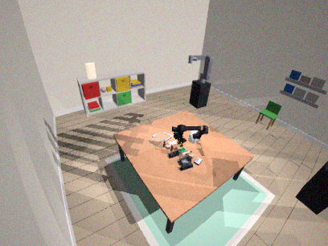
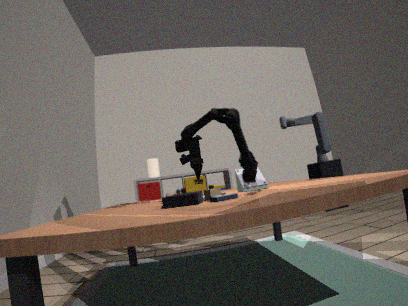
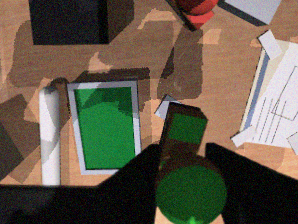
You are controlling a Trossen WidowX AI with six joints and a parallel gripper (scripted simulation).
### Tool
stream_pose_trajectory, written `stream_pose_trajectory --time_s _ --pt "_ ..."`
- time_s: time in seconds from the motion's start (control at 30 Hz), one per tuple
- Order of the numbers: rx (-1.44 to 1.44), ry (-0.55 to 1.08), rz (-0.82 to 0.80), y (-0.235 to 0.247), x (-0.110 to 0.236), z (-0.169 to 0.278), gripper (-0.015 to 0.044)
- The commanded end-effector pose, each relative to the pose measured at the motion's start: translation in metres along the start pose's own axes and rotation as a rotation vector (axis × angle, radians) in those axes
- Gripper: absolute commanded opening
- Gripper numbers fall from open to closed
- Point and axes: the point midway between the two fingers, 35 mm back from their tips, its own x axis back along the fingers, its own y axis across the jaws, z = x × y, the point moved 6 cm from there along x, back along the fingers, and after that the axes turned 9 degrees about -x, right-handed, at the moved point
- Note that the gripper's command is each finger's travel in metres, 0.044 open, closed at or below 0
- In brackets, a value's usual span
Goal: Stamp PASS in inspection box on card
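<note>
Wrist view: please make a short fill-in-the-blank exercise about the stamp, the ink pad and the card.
1. The gripper is shut on the stamp, whose knob is ____ in colour.
2. The ink pad has a ____ frame.
3. The white cylinder lies on the ____ side of the pad.
4. The paper card lies at the ____ edge of the picture.

Missing words: green; grey; left; right

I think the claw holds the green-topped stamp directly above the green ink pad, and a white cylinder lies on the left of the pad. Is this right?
Not quite. In the wrist view, the claw holds the green-topped stamp over bare wood to the right of the grey-framed green ink pad, not above it. The white cylinder does lie left of the pad.
</note>
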Motion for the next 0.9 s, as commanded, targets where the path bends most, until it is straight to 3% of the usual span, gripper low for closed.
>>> stream_pose_trajectory --time_s 0.0,0.6,0.87 --pt "-0.019 0.001 0.004 -0.019 0.0 -0.008 0.0" --pt "-0.124 0.004 0.0 -0.116 -0.006 -0.024 0.0" --pt "-0.128 0.004 0.0 -0.119 -0.008 -0.025 0.0"
